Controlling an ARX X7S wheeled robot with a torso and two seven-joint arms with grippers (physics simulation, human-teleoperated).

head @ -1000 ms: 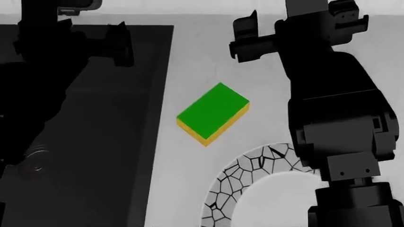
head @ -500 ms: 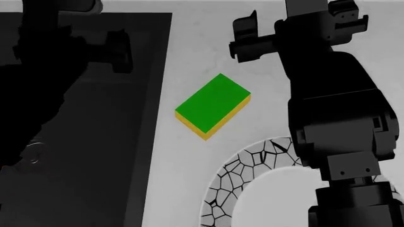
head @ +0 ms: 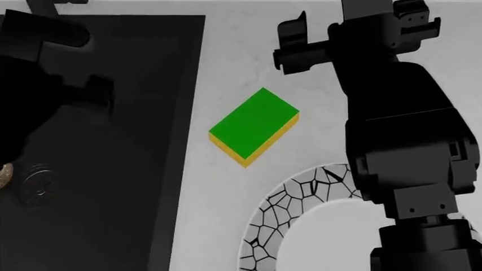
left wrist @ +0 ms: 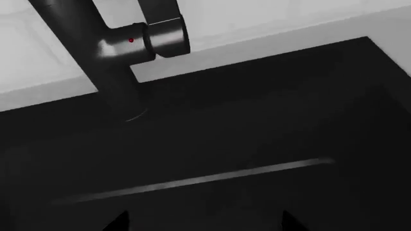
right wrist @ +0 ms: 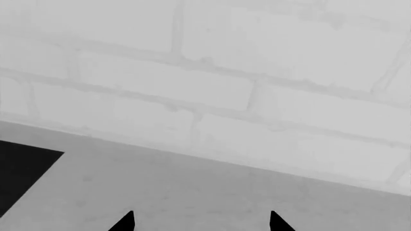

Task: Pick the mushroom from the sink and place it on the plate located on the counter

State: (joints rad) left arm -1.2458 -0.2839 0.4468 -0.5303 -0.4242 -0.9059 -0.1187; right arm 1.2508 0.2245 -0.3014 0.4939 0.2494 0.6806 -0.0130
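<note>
The black sink (head: 150, 141) fills the left of the head view, with its round metal drain (head: 36, 184). A tan sliver of the mushroom (head: 4, 175) shows at the left edge beside the drain, mostly hidden. My left gripper (head: 98, 95) hangs over the basin, up and to the right of the mushroom and apart from it. In the left wrist view it (left wrist: 204, 224) is open and empty above the sink floor (left wrist: 257, 134). The crackle-rimmed plate (head: 279, 212) lies on the counter (head: 226, 56) at the bottom right, partly under my right arm. My right gripper (head: 290, 42) is open and empty over the counter (right wrist: 192, 192).
A green sponge with a yellow underside (head: 254, 125) lies on the counter between the sink and the plate. A dark faucet (left wrist: 109, 57) stands at the sink's back edge. A pale brick wall (right wrist: 212, 86) rises behind the counter.
My left arm has moved left and lower over the sink. The mushroom's edge and the drain now show beside it. The right arm has not moved.
</note>
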